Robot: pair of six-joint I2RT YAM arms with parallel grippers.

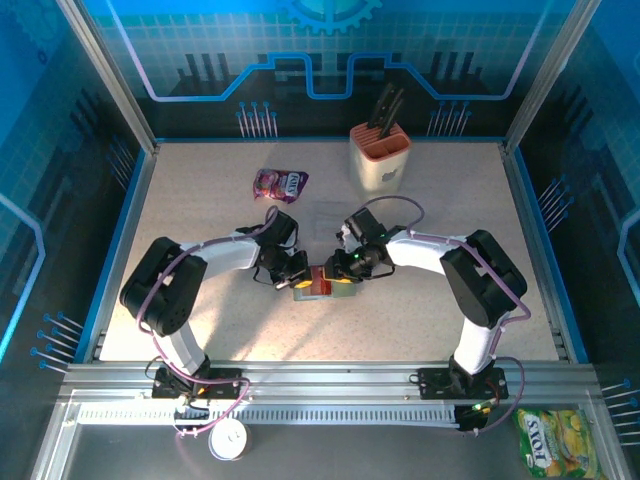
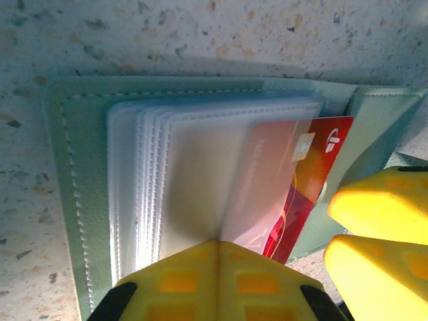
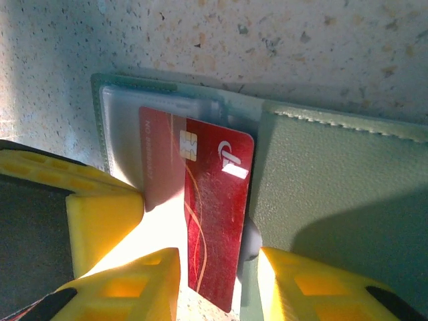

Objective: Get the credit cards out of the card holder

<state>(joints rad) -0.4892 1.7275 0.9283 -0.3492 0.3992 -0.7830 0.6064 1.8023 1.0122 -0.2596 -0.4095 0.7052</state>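
Observation:
The sage-green card holder [image 1: 346,291] [image 2: 73,200] [image 3: 334,194] lies open on the table between both arms. A red credit card [image 1: 322,284] [image 2: 322,152] [image 3: 214,227] sticks partway out of a clear sleeve. My left gripper [image 1: 298,280] [image 2: 219,244] is shut, its tips pinching the edge of a clear sleeve. My right gripper [image 1: 345,270] [image 3: 217,274] is open, one finger on each side of the red card's free end, with a small gap on both sides. Any other credit cards are hidden in the sleeves.
A beige knife block [image 1: 380,155] stands at the back, with a purple snack pouch [image 1: 280,183] to its left. A yellow snack bag [image 1: 555,440] lies off the table at the near right. Blue walls close in the table on three sides.

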